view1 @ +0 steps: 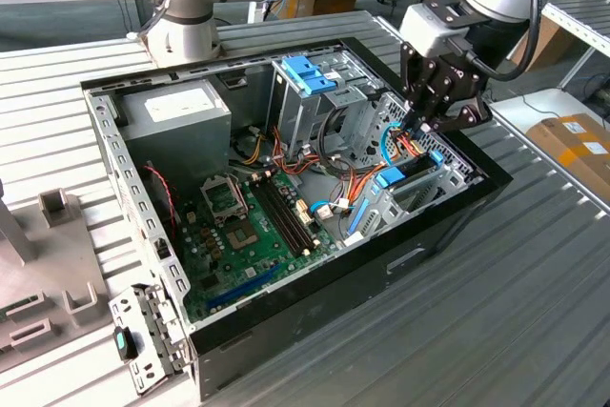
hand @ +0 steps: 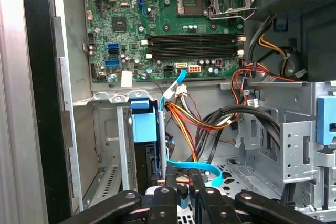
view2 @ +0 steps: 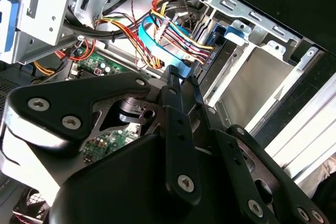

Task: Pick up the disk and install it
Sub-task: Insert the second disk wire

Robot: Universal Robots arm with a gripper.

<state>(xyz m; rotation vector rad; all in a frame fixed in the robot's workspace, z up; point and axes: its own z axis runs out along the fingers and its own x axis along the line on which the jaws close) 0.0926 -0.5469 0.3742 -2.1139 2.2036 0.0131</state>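
The disk (hand: 143,127) stands on edge in the lower drive bay of the open computer case (view1: 315,283); its blue bracket faces up and the dark body (hand: 148,163) sits below it. In the exterior view the bracket (view1: 392,176) lies at the case's right end. My gripper (view1: 419,131) hangs just above and beside that bay. In both wrist views its fingers (view2: 171,85) are drawn close together on the plug (view2: 184,69) of a flat blue data cable (hand: 202,167), a short way from the disk's end. My gripper (hand: 184,176) does not touch the disk.
A bundle of coloured wires (hand: 184,121) crosses beside the bay. The metal drive cage with a blue latch (view1: 310,73), the grey power-supply box (view1: 176,116) and the green motherboard (view1: 253,221) occupy the case. A second arm's base (view1: 186,35) stands behind; a loose metal bracket (view1: 143,340) lies at the front.
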